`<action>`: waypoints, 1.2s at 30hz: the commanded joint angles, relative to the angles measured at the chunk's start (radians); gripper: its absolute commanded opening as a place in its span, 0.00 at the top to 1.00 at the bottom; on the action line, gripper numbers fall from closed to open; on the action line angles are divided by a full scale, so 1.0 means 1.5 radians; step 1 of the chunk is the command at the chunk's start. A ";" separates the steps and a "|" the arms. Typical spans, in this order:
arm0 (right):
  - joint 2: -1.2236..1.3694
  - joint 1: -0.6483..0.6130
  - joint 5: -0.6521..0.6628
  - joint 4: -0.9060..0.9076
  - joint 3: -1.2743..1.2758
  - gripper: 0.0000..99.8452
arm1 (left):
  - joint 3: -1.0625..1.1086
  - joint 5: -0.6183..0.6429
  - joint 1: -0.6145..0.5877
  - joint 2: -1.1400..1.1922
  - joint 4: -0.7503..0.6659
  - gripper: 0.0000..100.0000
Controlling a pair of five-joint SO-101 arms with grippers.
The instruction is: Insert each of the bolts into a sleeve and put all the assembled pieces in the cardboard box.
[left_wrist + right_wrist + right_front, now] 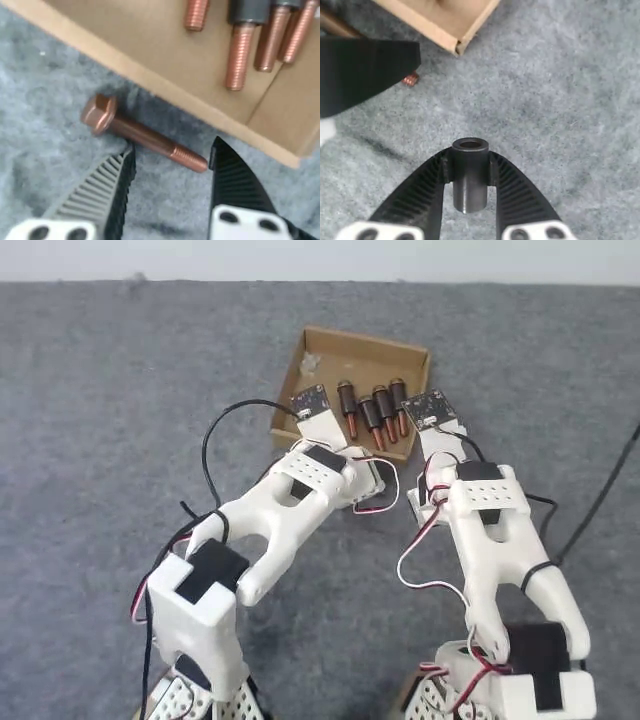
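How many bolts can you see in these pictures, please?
5. Four sleeved ones lie in the box; one bare bolt lies on the carpet beside it. Others may hide under the arms.

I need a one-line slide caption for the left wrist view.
Open left gripper at a loose copper bolt lying on grey carpet beside the cardboard box.

Right wrist view: bolt [410,78] mostly behind finger [365,67] of left hand [173,150], threaded tip showing. Assembled pieces [240,55] cut by frame edge. Pale scrap [309,363] in cardboard box [365,339] too small to tell.
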 commanded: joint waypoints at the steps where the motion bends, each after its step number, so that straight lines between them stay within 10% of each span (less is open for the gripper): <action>1: -0.035 0.004 -0.001 -0.009 -0.006 0.99 | -0.040 0.006 -0.026 -0.005 0.013 0.77; 17: -0.034 -0.012 0.000 -0.009 -0.005 0.99 | -0.038 -0.122 -0.040 -0.008 0.100 0.98; 26: -0.035 -0.012 0.000 -0.009 -0.004 0.99 | -0.024 -0.385 -0.044 -0.087 0.268 0.98; 36: -0.035 -0.019 -0.006 -0.008 -0.004 0.99 | 0.226 -0.404 -0.123 -0.266 -0.064 0.98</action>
